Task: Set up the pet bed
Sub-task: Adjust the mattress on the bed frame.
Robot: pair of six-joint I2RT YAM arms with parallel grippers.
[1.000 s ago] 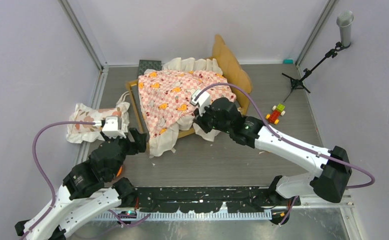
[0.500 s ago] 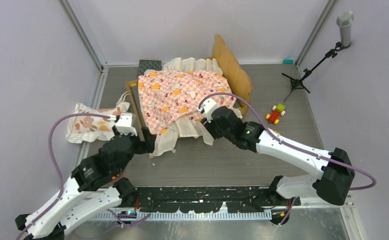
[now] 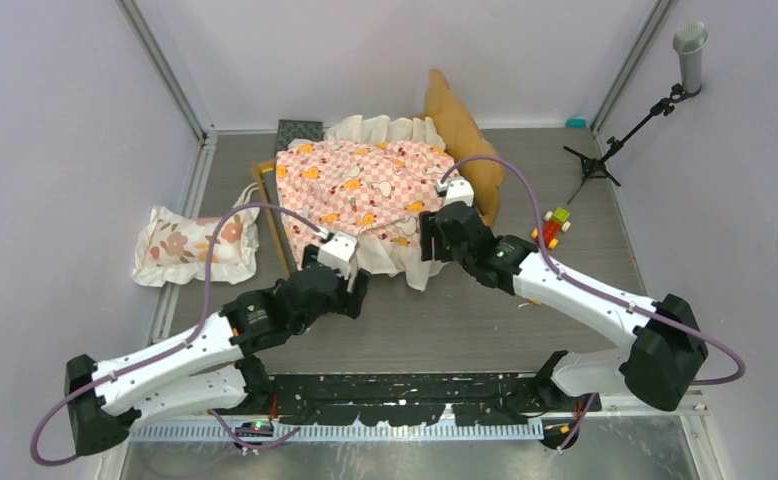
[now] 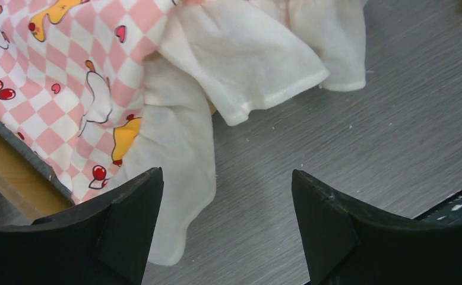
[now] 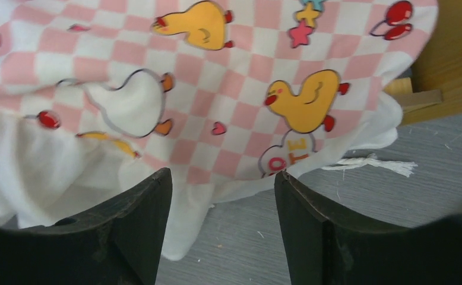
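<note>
Table point(image 3: 445, 320): grey brushed surface, both arm bases along the near edge.
Left gripper point(image 4: 225, 178): jaws spread wide, nothing between them; hovered low over the table at the near corner of the bed, with the sheet's white ruffle just ahead of its left-hand finger.
Right gripper point(image 5: 222, 175): released, jaws apart and holding nothing; it pointed at the hanging near edge of the sheet, towards the headboard end.
Loose string point(image 5: 371, 163): short white frayed cord lay on the table under the sheet's edge.
Pink-checkered sheet point(image 3: 360, 190): draped over the bed, printed with ducks and cherries; the white ruffle hung over the near side onto the table and stood bunched along the far side.
Pet bed point(image 3: 460, 125): sat at the middle of the table, turned at an angle, tan wooden frame mostly hidden by the sheet; wavy headboard upright at the right end, a bare side rail showing at the left end.
Dark grey panel point(image 3: 298, 133): one corner showed beyond the bed's far left corner.
Floral pillow point(image 3: 190, 245): lay flat on the table left of the bed, apart from it.
Toy car point(image 3: 555, 222): small and colourful, on the table right of the headboard.
Microphone stand point(image 3: 625, 135): tripod at the far right corner.
</note>
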